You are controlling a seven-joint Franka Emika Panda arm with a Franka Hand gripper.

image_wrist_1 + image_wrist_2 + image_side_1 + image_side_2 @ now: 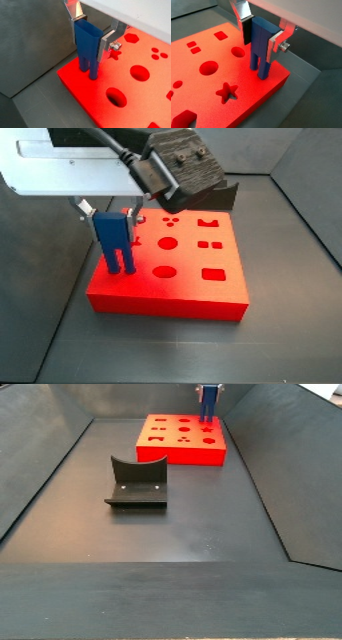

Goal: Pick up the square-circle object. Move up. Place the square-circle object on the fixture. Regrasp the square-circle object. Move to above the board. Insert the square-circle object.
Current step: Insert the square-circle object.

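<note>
The hand [93, 37] pinches the small blue two-pronged plastic peg [87, 47] upright. Its prongs meet the flat red holed board [127, 85] near the corner. Keep it vertical; press gently.

Blue square-circle object [87, 47]; red board [187, 278]; silver-fingered gripper [262, 31].

A flat, matte dark grey floor [201, 534] spreads out below the gripper [210, 392], which hangs at the far end of the enclosure, and plain dark grey sloping side walls [40, 454] rise from that floor on either side of it.
</note>
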